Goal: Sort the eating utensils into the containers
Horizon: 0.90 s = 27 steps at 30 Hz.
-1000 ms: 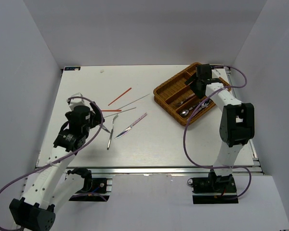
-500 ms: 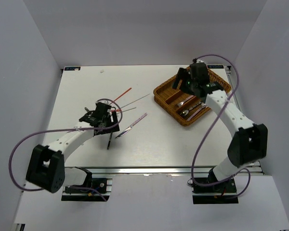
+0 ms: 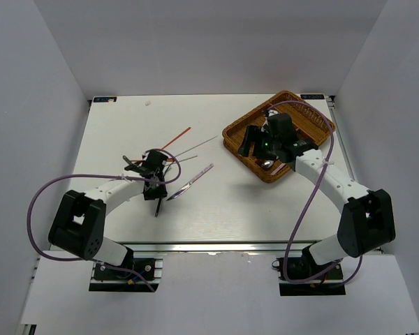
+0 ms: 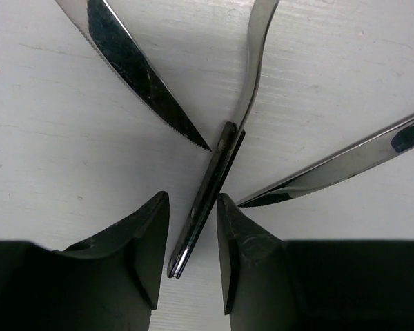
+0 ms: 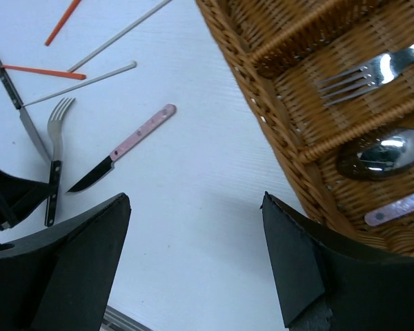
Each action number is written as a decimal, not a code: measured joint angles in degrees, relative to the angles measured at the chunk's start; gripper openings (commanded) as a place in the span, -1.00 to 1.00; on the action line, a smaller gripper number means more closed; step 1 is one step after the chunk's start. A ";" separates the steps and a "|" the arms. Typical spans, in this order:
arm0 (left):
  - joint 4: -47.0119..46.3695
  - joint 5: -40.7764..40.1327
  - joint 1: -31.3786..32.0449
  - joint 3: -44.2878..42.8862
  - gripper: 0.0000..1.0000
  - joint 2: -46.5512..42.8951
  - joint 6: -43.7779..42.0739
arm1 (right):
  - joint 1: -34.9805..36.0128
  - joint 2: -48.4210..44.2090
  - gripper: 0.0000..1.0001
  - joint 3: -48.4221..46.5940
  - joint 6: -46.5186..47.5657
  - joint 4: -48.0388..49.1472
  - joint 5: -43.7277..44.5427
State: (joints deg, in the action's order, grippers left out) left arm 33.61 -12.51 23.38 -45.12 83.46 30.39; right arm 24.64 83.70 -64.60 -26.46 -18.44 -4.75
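A fork with a dark handle [image 4: 205,203] lies on the white table, its silver neck [image 4: 255,62] pointing away. My left gripper [image 4: 192,200] is down over it, open, one finger on each side of the handle and a gap showing on the left. Two knife blades [image 4: 141,76] [image 4: 345,162] lie close on either side. From above, the left gripper [image 3: 156,183] sits among the loose utensils. My right gripper [image 5: 195,198] hangs open and empty over bare table beside the wicker tray [image 5: 262,103]. In the tray lie a fork [image 5: 359,76], a spoon [image 5: 379,155] and a pink handle [image 5: 400,207].
A pink-handled knife [image 5: 134,141] lies right of the fork [image 5: 55,145]. Red-orange chopsticks [image 5: 45,71] and pale chopsticks [image 5: 117,34] lie beyond them, and a dark-handled knife [image 5: 17,103] to the left. The tray [image 3: 234,132] stands at the back right.
My left arm has swung out and come down over the fork, and its jaws have narrowed around the handle. My right gripper has moved from the tray's far end to its left side.
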 measured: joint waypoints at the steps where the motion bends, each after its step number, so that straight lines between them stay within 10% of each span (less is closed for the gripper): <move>1: 0.00 -0.17 0.00 0.00 -0.12 0.09 0.20 | 0.44 -0.11 0.63 0.00 0.02 0.20 -0.11; 18: -0.70 -2.47 2.01 -0.04 -0.96 3.13 2.21 | 2.45 -1.92 0.64 0.00 0.15 1.09 -0.59; 27: 2.84 -2.75 2.34 -1.53 -1.00 1.27 1.92 | 2.47 -5.79 0.79 3.89 -1.31 5.97 -5.88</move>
State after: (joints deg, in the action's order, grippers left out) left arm 36.45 -15.27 25.71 -46.65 84.73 32.32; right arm 27.11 77.91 -60.71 -27.77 -12.47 -10.63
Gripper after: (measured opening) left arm 0.199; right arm 0.893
